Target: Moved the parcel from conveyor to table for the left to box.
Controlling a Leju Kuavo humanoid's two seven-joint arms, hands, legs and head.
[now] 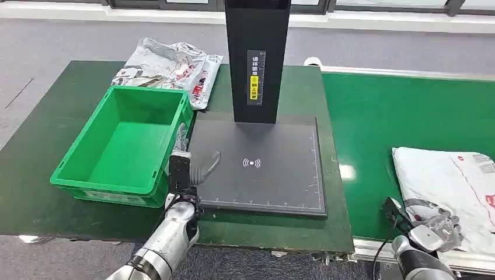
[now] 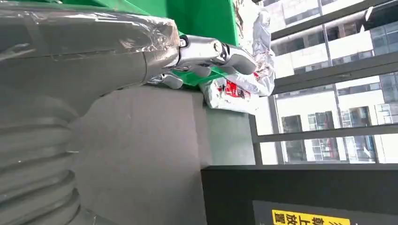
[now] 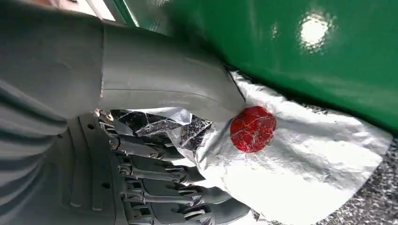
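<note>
A white parcel [image 1: 449, 184] with red print lies on the green conveyor [image 1: 379, 116] at the right. My right hand [image 1: 431, 226] grips its near left corner; in the right wrist view the thumb lies over the crumpled film of the parcel [image 3: 300, 164] and the fingers [image 3: 159, 178] curl beneath it. My left hand [image 1: 185, 174] hovers over the left edge of the black scanner pad [image 1: 262, 169], right beside the green box [image 1: 125, 146], fingers spread and holding nothing. The box is empty. The left wrist view shows the left hand [image 2: 155, 51] stretched toward the box wall [image 2: 202, 14].
A tall black column [image 1: 257, 58] stands at the back of the pad. Silver and white parcels [image 1: 169, 70] are heaped on the dark green table [image 1: 35, 186] behind the box. The conveyor's metal rail [image 1: 362, 251] runs along its near edge.
</note>
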